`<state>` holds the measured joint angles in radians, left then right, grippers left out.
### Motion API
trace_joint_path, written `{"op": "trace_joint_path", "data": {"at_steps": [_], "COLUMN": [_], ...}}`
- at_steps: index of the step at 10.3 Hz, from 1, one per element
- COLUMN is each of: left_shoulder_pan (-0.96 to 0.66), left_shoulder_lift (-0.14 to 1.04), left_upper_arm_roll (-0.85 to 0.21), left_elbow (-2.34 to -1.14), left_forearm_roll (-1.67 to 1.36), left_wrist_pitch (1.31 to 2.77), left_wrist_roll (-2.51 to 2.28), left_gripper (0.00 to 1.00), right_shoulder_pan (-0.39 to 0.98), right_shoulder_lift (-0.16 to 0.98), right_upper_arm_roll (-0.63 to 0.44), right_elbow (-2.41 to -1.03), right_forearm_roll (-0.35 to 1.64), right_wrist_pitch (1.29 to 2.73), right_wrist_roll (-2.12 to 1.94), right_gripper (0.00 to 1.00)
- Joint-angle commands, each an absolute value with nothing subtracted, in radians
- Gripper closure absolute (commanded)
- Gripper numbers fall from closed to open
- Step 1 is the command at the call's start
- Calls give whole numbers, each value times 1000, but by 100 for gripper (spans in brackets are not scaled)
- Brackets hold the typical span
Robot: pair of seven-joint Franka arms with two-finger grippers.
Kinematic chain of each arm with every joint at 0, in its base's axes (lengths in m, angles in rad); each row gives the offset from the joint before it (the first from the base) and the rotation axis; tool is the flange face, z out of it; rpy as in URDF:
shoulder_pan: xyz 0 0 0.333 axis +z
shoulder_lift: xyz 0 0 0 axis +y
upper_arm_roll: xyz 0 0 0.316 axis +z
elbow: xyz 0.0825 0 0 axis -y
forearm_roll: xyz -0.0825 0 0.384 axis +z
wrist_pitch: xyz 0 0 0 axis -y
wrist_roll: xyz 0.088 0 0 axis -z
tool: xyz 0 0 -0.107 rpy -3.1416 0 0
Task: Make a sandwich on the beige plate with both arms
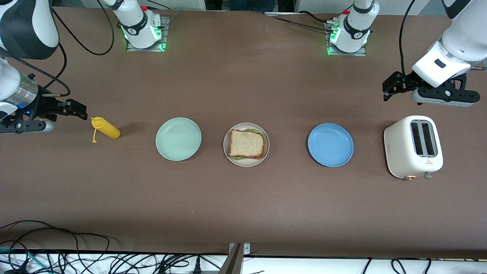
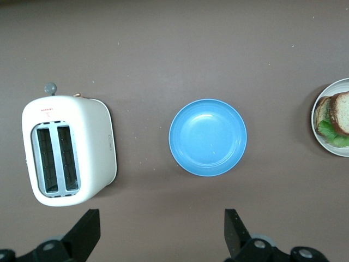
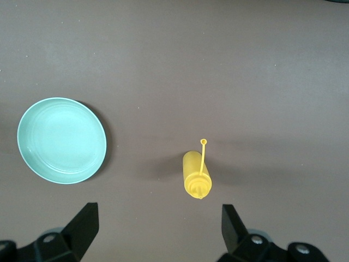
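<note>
On the brown worktop (image 1: pixel 243 205), one row holds a yellow squeeze bottle (image 1: pixel 106 128), mint-green plate (image 1: pixel 178 139), beige plate (image 1: pixel 263 153), blue plate (image 1: pixel 330 145) and white toaster (image 1: pixel 412 147). The sandwich (image 1: pixel 246 144) lies assembled on the beige plate, lettuce peeking under the top slice. Above the worktop's ends, the right tool (image 1: pixel 78 108) and left tool (image 1: pixel 389 89) hang released, holding nothing.

Bright, even overhead light; soft shadows, sharp focus.
</note>
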<state>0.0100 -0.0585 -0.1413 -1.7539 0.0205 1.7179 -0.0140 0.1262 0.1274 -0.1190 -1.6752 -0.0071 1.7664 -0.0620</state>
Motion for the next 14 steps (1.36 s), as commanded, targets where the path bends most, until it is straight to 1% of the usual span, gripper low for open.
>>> {"op": "trace_joint_path", "data": {"at_steps": [1,3,6,9,14], "left_shoulder_pan": [28,31,34,87,87], "left_shoulder_lift": [-22,12,12,14,14], "left_upper_arm_roll": [-155,-152,-149,-149,-150], "left_elbow": [-1680,-1629,-1623,-1624,-1626], "left_forearm_roll": [2,0,-3,-52,-52], "left_wrist_pitch": [1636,1608,1594,1588,1586], "left_wrist_roll": [-26,-23,-20,-11,-3], "left_gripper": [0,0,0,0,0], "right_shoulder_pan": [133,133,133,133,133], "right_shoulder_lift": [127,127,127,127,127], "right_upper_arm_roll": [-124,-124,-124,-124,-124], "right_elbow": [-1667,-1667,-1667,-1667,-1667], "right_forearm_roll": [-17,-15,-17,-15,-14], "right_wrist_pitch": [1772,1772,1770,1772,1772], "right_wrist_roll": [-57,-57,-57,-57,-57], "right_gripper": [0,0,0,0,0]}}
